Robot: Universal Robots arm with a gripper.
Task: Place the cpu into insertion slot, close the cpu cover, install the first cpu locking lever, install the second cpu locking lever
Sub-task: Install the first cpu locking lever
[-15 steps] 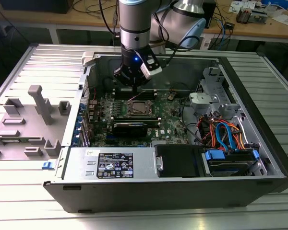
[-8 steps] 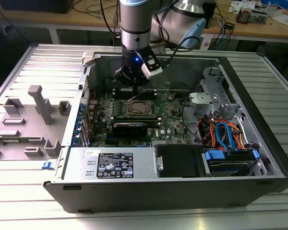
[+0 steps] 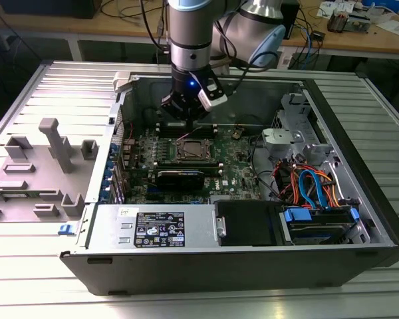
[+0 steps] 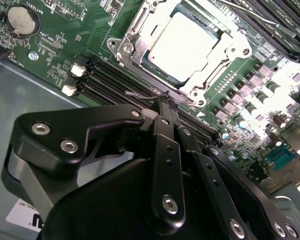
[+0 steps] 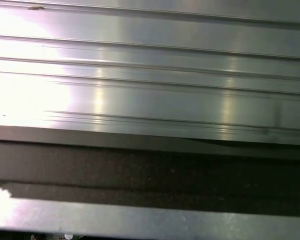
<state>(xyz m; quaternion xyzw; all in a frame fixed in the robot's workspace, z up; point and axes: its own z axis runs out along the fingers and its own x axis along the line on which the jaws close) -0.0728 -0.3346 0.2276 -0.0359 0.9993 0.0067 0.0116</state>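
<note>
Exterior view: open computer case (image 3: pixel 359 219) lies on a ribbed metal table (image 3: pixel 26 279). Arm comes down from above, gripper (image 3: pixel 186 109) low inside the case, just behind the insertion slot (image 3: pixel 195 151) on the green motherboard (image 3: pixel 233 169). Fingertips hidden by the wrist and its lit camera block; claw state not readable here. Slot looks silvery w/ a dark centre; cpu itself hard to make out. Black expansion card (image 3: pixel 186 178) sits just in front of the slot, bundle of blue and orange cables (image 3: pixel 312 189) toward the exterior view's right. Grey plastic fixture (image 3: pixel 43 169) on the table off the exterior view's left.

Second wrist view: gripper (image 4: pixel 165 102) w/ fingers (image 4: pixel 162 117) drawn together, narrow, tips pinched at a thin wire lever (image 4: pixel 145 97) near the socket's edge; whether actually gripped, can't tell. Cpu (image 4: pixel 182 42) lies flat in the slot, pale top showing through the cpu cover (image 4: pixel 135 37), which is down over it. Black memory slots (image 4: pixel 110 82) run between gripper and socket. Coin battery (image 4: pixel 21 19) at the board's far corner.

First wrist view: ribbed metal surface (image 5: pixel 150 75) and a dark band (image 5: pixel 150 172); which parts they are, unclear.
</note>
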